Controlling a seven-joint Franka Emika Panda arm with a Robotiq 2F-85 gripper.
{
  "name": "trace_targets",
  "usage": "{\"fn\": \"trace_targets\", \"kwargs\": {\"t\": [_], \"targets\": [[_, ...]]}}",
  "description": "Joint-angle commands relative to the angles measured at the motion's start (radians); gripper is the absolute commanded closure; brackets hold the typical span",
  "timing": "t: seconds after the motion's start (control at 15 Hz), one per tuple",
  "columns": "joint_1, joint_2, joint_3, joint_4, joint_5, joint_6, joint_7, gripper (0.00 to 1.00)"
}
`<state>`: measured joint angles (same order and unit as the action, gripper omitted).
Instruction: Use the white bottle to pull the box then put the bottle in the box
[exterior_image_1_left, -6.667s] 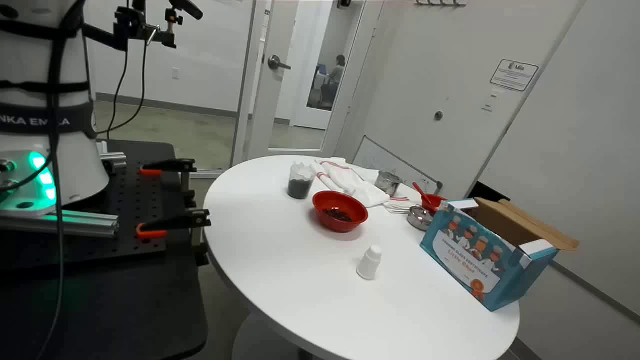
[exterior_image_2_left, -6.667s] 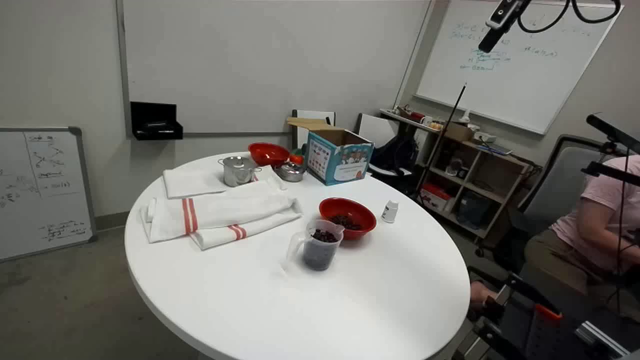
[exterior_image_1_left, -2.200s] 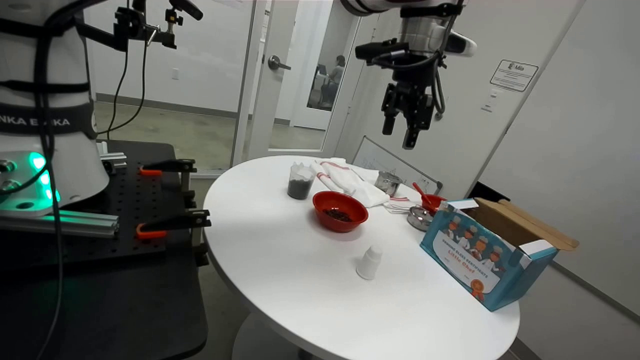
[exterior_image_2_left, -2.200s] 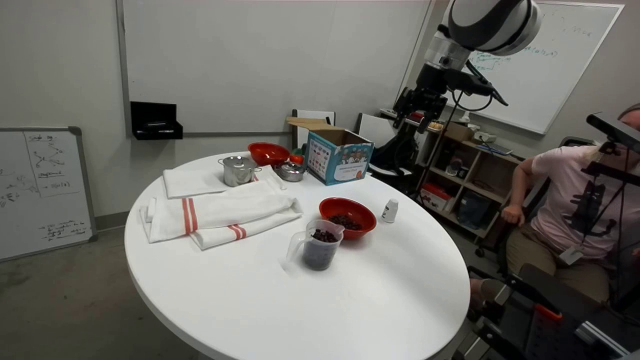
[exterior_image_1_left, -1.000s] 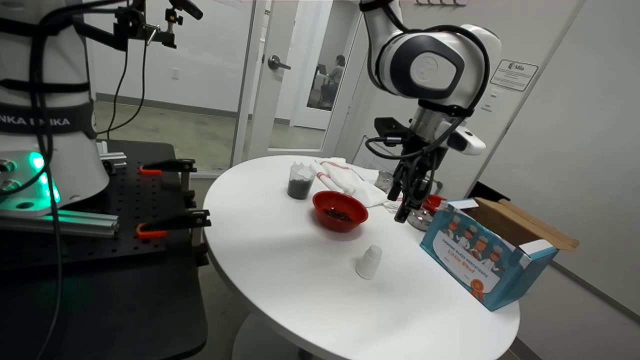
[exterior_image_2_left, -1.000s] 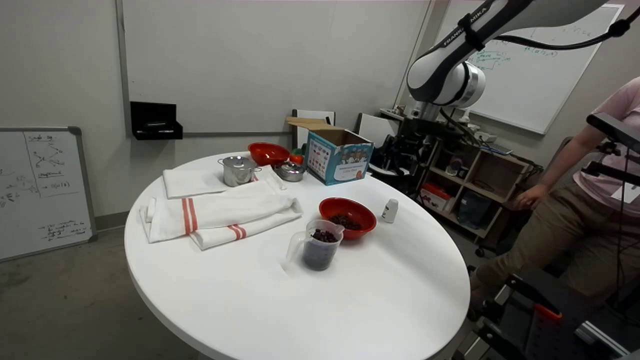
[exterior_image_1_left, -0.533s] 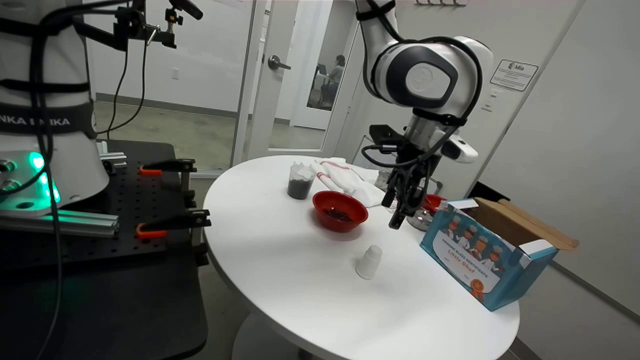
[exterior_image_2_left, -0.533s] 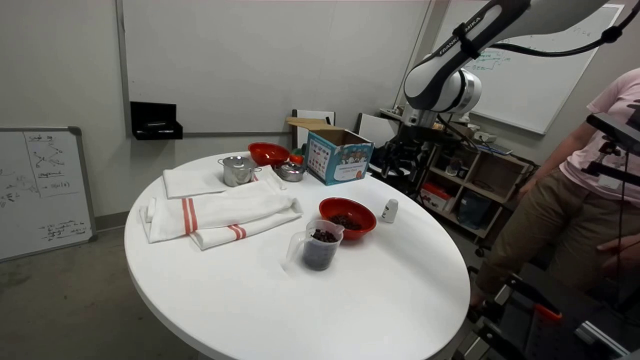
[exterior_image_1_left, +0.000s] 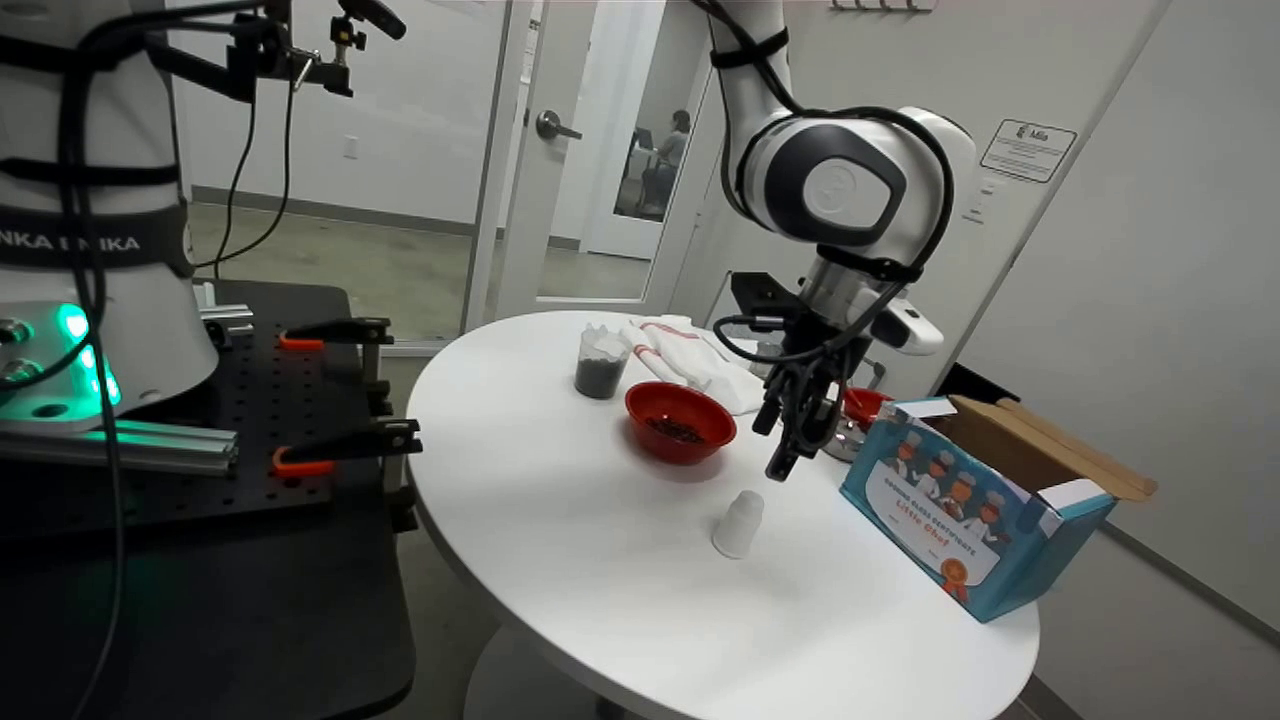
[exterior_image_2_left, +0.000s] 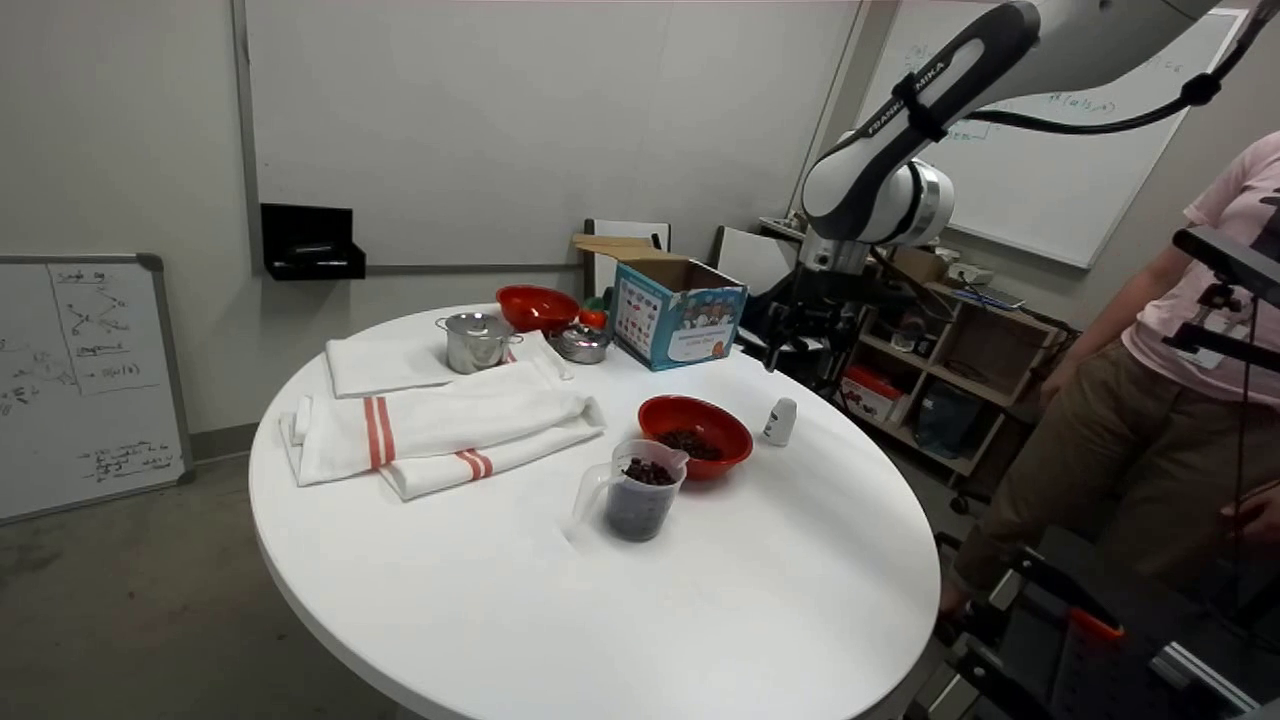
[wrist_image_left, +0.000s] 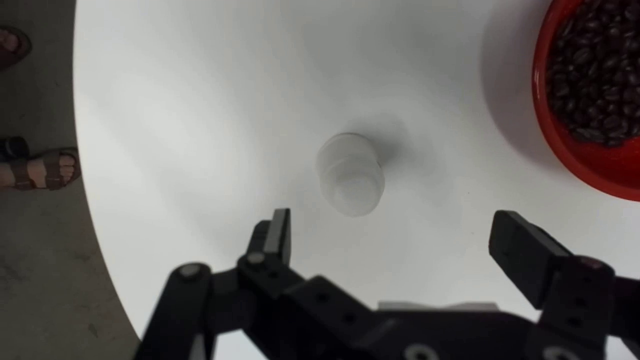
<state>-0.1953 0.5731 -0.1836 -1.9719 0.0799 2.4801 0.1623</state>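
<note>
While the gripper (wrist_image_left: 390, 232) hangs above the table (exterior_image_1_left: 600, 560), released, with its fingers (wrist_image_left: 520, 255) spread wide apart, the white bottle (wrist_image_left: 352, 175) stands upright on the table, lower than the fingers and near them, but apart. In the wrist view the bottle shows just ahead of the gap between the fingers, off-centre toward the picture's left one. To the right of the gripper in an exterior view stands the box (exterior_image_1_left: 935, 520), its top uncovered and a brown flap (exterior_image_1_left: 1090, 455) leaning outward; a low steel vessel (exterior_image_2_left: 580, 343) sits just beside it. To the gripper's left in that same view, a red bowl (exterior_image_1_left: 690, 450) holds dark beans (wrist_image_left: 595, 75), and beyond the bowl stands a clear measuring cup (exterior_image_1_left: 600, 375). White towels (exterior_image_2_left: 450, 430) with red stripes lie farther from the gripper than the bowl does, and a taller steel pot (exterior_image_2_left: 476, 352) stands near them.
</note>
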Motion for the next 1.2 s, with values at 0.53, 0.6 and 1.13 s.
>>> {"fn": "trace_targets", "kwargs": {"t": [0.53, 0.6, 1.13], "targets": [[-0.057, 0.096, 0.03, 0.067, 0.044, -0.033, -0.043, 0.0], [-0.057, 0.102, 0.031, 0.073, 0.043, -0.039, -0.044, 0.0], [-0.076, 0.103, 0.057, 0.084, 0.048, -0.045, -0.117, 0.71]]}}
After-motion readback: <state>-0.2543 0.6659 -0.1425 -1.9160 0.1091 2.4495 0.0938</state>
